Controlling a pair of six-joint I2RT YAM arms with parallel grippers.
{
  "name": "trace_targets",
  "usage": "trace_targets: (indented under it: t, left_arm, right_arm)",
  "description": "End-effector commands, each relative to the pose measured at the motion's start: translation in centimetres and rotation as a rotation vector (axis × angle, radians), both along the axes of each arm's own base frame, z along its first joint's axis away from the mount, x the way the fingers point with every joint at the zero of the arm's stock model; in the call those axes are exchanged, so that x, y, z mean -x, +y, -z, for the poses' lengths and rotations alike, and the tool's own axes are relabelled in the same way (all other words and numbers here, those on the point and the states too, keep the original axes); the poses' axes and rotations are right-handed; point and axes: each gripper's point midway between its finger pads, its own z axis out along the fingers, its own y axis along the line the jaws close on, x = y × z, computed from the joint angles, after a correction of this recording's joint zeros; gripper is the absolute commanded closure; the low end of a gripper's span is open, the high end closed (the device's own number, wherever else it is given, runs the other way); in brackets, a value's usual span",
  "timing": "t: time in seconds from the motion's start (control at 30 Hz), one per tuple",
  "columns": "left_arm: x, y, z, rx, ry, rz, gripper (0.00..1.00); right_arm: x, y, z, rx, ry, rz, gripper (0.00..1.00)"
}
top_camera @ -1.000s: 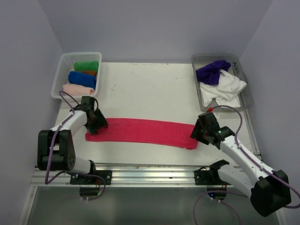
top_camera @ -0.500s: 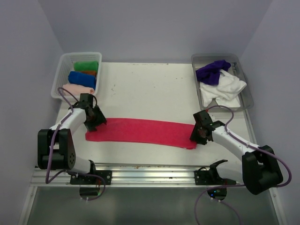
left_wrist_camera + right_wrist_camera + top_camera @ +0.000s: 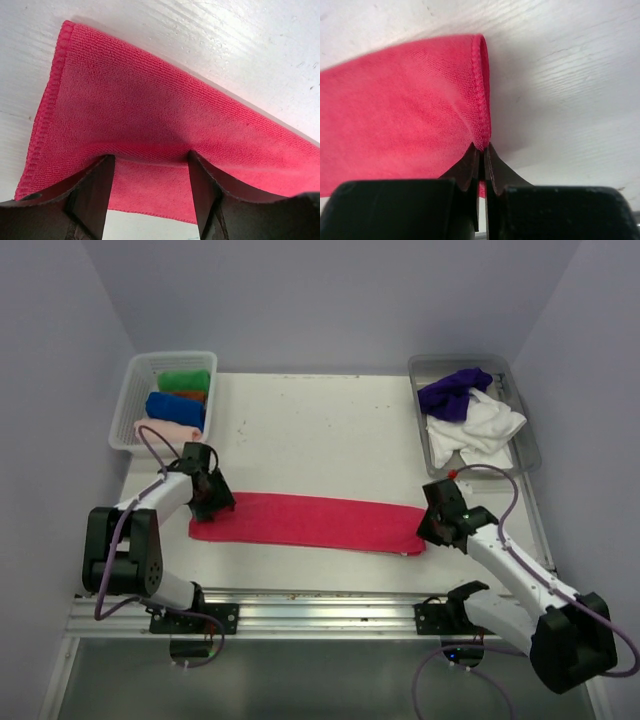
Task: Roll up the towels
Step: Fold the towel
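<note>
My right pincer [image 3: 482,150] is clamped on the three o'clock end of the pink towel [image 3: 305,523], which lies flat near the table's [image 3: 330,430] six o'clock edge. My left pincer [image 3: 150,160] is open, tips pressing the nine o'clock end. My bite is thin, so the towel may slip out or skew as I roll.

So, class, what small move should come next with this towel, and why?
Probably the right gripper pulls its end rightward: it is shut on the hot pink towel at the hem; the open left gripper rests on the far end.
</note>
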Motion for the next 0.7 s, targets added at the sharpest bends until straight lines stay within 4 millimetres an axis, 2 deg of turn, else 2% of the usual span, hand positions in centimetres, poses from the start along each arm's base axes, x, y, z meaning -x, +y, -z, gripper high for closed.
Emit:
trace_targets:
  t: [0.0, 0.03, 0.1, 0.23, 0.27, 0.43, 0.57, 0.67]
  left_arm:
    - [1.5, -3.7, 2.7, 0.097, 0.038, 0.041, 0.37]
    - [2.2, -4.8, 3.3, 0.105, 0.059, 0.056, 0.38]
    - [2.4, -6.2, 3.6, 0.117, 0.062, 0.076, 0.38]
    - [3.4, -11.0, 3.8, 0.132, 0.076, 0.176, 0.38]
    - [3.6, -12.0, 3.8, 0.139, 0.078, 0.198, 0.38]
    - [4.1, -17.5, 2.5, 0.176, 0.064, 0.322, 0.38]
    - [4.5, -20.4, 1.3, 0.22, 0.053, 0.392, 0.38]
    - [4.5, -21.6, 0.3, 0.239, 0.039, 0.426, 0.38]
  right_arm:
    - [-0.3, -3.2, -3.9, 0.119, -0.091, 0.079, 1.0]
    - [0.2, -3.8, -4.4, 0.142, -0.086, 0.085, 1.0]
    - [-0.3, -4.1, -6.3, 0.133, -0.148, 0.09, 1.0]
    - [-0.3, -5.1, -9.1, 0.185, -0.171, 0.085, 1.0]
    - [-0.7, -5.1, -10.3, 0.195, -0.197, 0.077, 1.0]
    - [-1.9, -5.3, -13.9, 0.226, -0.259, 0.042, 1.0]
    - [-2.3, -5.7, -15.0, 0.256, -0.27, 0.026, 1.0]
    - [-2.4, -5.5, -15.4, 0.253, -0.274, 0.019, 1.0]
